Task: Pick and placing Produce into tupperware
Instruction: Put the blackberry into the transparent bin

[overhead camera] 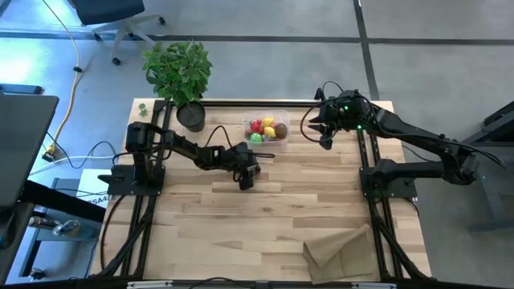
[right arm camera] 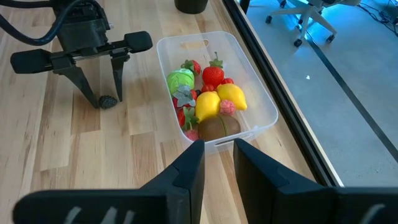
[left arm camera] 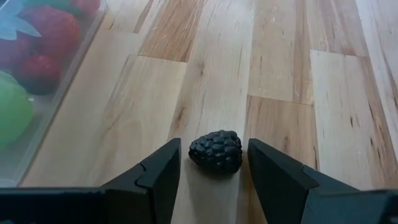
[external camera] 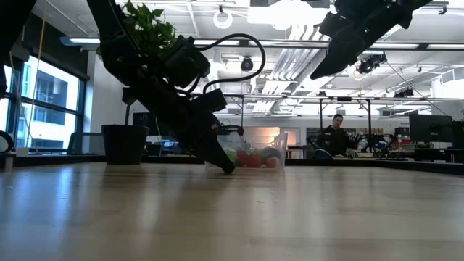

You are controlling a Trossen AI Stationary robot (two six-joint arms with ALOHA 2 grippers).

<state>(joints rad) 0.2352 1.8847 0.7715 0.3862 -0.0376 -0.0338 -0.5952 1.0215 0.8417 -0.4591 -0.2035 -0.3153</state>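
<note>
A small black bumpy berry point(left arm camera: 216, 152) lies on the wooden table, a little to the near side of the tupperware point(right arm camera: 261, 106). My left gripper point(left arm camera: 214, 146) is low at the table and open. Its fingers stand on either side of the berry with a thin gap at each side. The clear tupperware holds two yellow lemons point(right arm camera: 208, 106), a green lime point(right arm camera: 180, 81), a brown kiwi point(right arm camera: 217, 127) and red berries point(right arm camera: 212, 74). My right gripper point(right arm camera: 217, 152) hangs high above the table just right of the tupperware, its fingers slightly apart with nothing between them.
A potted plant point(overhead camera: 181, 76) stands at the far left corner, just left of the tupperware. A tan paper bag point(overhead camera: 341, 253) lies at the near right. Bare wood spreads across the near middle of the table. A person point(external camera: 335, 134) sits in the room behind.
</note>
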